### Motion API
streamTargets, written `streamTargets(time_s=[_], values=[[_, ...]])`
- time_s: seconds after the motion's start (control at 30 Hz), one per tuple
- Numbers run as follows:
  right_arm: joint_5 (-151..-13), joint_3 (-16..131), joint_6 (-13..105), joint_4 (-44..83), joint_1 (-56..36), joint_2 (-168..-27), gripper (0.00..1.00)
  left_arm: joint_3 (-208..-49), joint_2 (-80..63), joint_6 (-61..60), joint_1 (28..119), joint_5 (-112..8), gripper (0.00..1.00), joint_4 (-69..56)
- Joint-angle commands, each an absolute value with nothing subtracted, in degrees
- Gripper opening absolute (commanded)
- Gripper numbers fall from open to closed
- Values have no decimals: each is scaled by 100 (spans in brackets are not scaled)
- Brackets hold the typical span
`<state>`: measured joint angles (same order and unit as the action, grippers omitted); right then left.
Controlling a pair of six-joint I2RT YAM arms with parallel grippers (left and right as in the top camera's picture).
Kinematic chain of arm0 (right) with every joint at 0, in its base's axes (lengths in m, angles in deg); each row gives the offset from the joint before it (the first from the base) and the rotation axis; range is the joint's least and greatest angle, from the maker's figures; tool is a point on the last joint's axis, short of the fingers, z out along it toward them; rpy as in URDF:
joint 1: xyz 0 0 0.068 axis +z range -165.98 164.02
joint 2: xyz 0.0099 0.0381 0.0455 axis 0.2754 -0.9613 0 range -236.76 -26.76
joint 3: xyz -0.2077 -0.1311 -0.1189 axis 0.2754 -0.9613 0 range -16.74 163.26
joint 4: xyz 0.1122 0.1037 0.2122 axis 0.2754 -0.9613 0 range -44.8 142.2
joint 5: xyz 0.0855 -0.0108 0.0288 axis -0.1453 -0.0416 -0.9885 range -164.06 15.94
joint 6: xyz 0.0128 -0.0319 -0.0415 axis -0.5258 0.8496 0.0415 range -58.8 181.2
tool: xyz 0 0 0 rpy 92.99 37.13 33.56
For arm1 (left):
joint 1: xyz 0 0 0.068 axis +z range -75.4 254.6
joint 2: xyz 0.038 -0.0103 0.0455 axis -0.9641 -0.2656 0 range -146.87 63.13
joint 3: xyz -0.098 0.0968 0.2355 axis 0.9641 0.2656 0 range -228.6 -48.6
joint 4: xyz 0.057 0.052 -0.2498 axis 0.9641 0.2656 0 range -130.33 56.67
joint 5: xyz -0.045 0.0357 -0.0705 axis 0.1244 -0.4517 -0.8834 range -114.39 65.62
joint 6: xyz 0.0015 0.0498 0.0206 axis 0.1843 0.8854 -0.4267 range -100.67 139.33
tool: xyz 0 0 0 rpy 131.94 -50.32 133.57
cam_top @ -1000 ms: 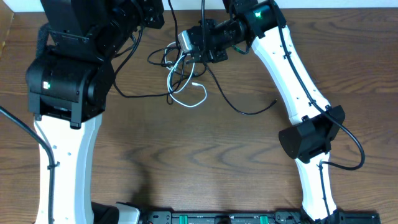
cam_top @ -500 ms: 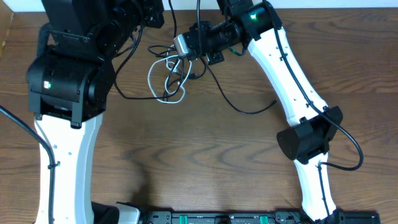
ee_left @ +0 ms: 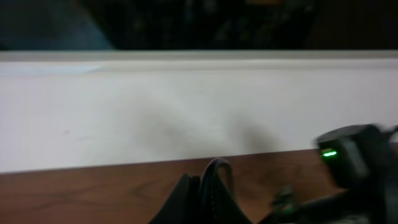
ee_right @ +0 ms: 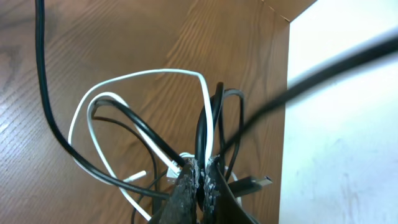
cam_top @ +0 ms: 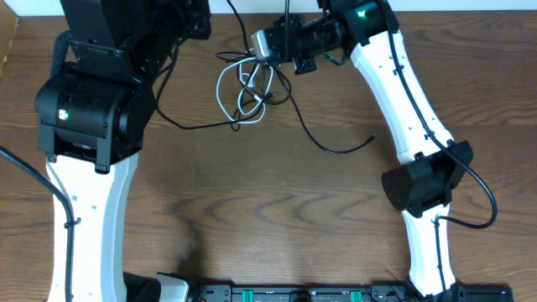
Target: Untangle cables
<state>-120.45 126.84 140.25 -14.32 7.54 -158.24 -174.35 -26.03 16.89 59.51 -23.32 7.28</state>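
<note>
The right gripper [ee_right: 201, 169] has clamped shut on the white cable [ee_right: 134, 78] and a black cable [ee_right: 217, 106], hauling the tangle toward the table's [cam_top: 252, 210] far edge. The white loops stretch back toward the near side, and the black tail trails rightward. The left gripper [ee_left: 207, 186] is closed.

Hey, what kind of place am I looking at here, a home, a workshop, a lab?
Most likely a robotics lab bench: a left arm and a right arm are mounted at a wood-grain table against a plain white wall, with only a tangle of thin cables to work on.
</note>
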Motion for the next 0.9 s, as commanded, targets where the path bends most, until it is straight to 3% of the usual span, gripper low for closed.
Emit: streamTargets(time_s=[0.0,0.87], values=[[-12093,12682,13898,-1401,645,-15453,1,-17568,-2625,1973,6097,-1607,8,875],[-10808,12682,13537,-1296,-367,-14249,1,-17546,-3049,2124,7498,-1618,7,1710]])
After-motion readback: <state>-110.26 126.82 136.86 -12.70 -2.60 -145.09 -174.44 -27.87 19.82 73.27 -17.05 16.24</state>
